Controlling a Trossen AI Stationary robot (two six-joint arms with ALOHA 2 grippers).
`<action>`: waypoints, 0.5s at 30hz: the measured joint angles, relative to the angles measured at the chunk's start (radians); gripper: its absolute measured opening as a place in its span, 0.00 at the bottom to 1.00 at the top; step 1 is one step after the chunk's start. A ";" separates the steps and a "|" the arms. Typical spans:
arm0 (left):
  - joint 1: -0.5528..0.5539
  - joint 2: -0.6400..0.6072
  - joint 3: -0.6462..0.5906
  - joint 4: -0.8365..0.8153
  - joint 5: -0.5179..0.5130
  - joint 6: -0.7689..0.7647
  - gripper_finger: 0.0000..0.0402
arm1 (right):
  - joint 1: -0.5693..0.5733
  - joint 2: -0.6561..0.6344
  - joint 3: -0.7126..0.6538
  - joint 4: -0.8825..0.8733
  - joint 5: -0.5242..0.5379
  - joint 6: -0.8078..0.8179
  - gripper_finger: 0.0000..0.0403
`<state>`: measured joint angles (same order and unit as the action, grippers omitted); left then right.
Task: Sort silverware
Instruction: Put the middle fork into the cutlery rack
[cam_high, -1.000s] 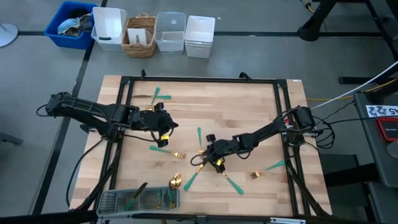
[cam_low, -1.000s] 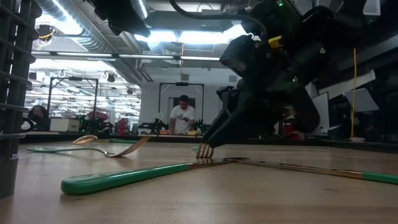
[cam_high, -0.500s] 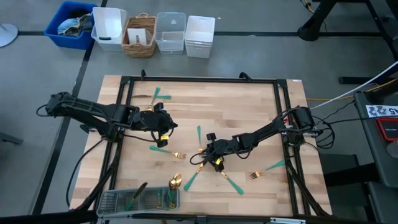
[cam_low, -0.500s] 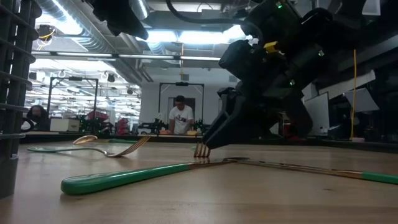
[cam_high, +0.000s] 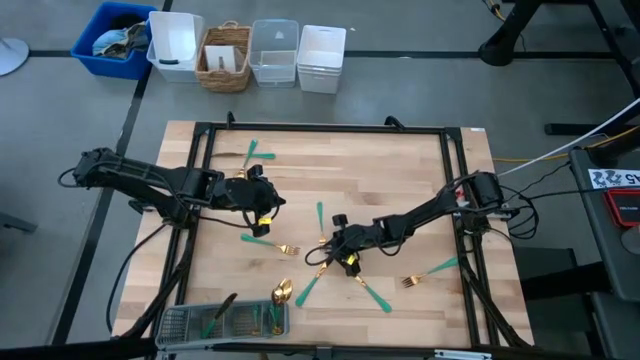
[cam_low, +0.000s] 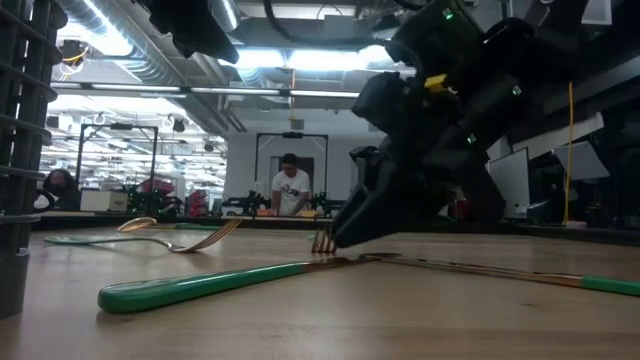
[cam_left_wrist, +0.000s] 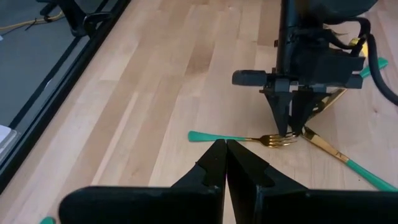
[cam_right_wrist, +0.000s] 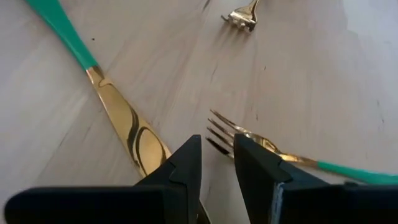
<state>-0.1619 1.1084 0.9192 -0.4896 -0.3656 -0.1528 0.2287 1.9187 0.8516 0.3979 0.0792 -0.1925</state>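
Observation:
The silverware lies scattered on the wooden table: gold heads, teal handles. One fork (cam_high: 320, 218) lies mid-table, tines (cam_right_wrist: 219, 127) up. My right gripper (cam_right_wrist: 217, 158) is low over the fork's head, slanting down, its fingers a narrow gap apart with bare wood between them; the tines lie just ahead of that gap. A knife (cam_right_wrist: 127, 127) lies beside it. My left gripper (cam_left_wrist: 226, 148) is shut on nothing and hangs above the table's left half (cam_high: 272, 210), pointing at the right gripper (cam_left_wrist: 291, 127). My right gripper has one finger (cam_right_wrist: 258, 165) over the fork's neck (cam_right_wrist: 273, 149), which runs behind that finger. The finger itself hides the spot, so I cannot tell whether it touches the fork. The fork lies on the table.
A grey mesh tray (cam_high: 190, 322) at the near left edge holds a few pieces. More forks, spoons and knives lie around (cam_high: 270, 243), (cam_high: 283, 292), (cam_high: 430, 270), (cam_high: 250, 152). Bins stand beyond the far edge (cam_high: 250, 55). A person (cam_low: 292, 185) stands far behind.

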 joint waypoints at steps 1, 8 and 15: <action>0.000 0.000 0.000 0.000 0.000 0.000 0.01 | 0.000 0.011 0.001 0.012 0.000 0.000 0.24; 0.000 0.000 0.000 0.001 0.000 0.000 0.01 | 0.000 0.042 0.013 0.038 0.017 0.000 0.24; -0.002 0.000 0.000 -0.002 0.006 0.000 0.01 | 0.001 0.080 0.048 0.043 0.059 0.002 0.24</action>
<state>-0.1642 1.1084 0.9188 -0.4916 -0.3599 -0.1528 0.2298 1.9991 0.8998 0.4407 0.1382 -0.1909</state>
